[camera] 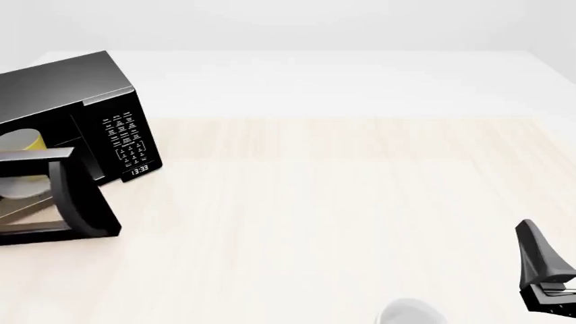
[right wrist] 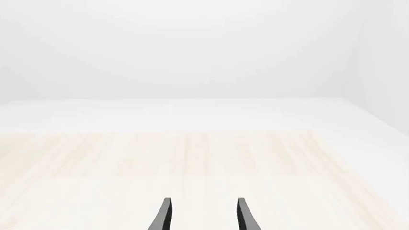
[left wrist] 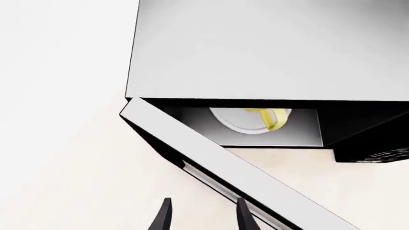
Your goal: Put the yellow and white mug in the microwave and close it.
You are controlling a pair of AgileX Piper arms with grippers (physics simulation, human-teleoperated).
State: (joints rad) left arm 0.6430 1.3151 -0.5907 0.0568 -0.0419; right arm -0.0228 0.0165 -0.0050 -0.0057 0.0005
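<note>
The table runs wide and bare across the middle and right of the front view, a pale wood surface with its far edge against a white backdrop. The microwave stands at the far left, cut by that view's left edge, its keypad panel and clock facing right and near. Its door stands partly ajar, swung out toward the near side; the gap between door and cabinet is narrow.

The left wrist view looks down over the microwave's top and the door's upper edge: through the gap shows the turntable plate with the yellow and white mug on it, inside the cavity. In the front view only a sliver of the mug's yellow shows.

The right gripper hangs at the near right edge, over open table. A white rounded cup sits at the near edge, just left of it.

The left gripper hovers close above the door, fingers parted and holding nothing; the right gripper's fingers stand parted likewise.
</note>
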